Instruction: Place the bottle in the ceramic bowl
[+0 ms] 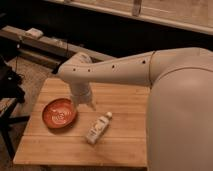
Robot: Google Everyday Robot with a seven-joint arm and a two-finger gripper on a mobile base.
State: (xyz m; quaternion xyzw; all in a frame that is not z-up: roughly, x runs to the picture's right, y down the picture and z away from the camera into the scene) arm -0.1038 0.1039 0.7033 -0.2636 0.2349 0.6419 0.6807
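Note:
The off-white bottle (98,129) lies on its side on the wooden table (120,100), cap pointing up and to the right. The orange-red ceramic bowl (59,113) sits to its left, near the table's left edge, and holds nothing. My gripper (86,102) hangs from the wrist just right of the bowl's rim and above and left of the bottle. It holds nothing that I can see.
My large white arm (175,85) fills the right side and covers the table's right part. A dark stand (10,85) is off the table's left edge. A low shelf with a small pale object (34,33) runs behind the table.

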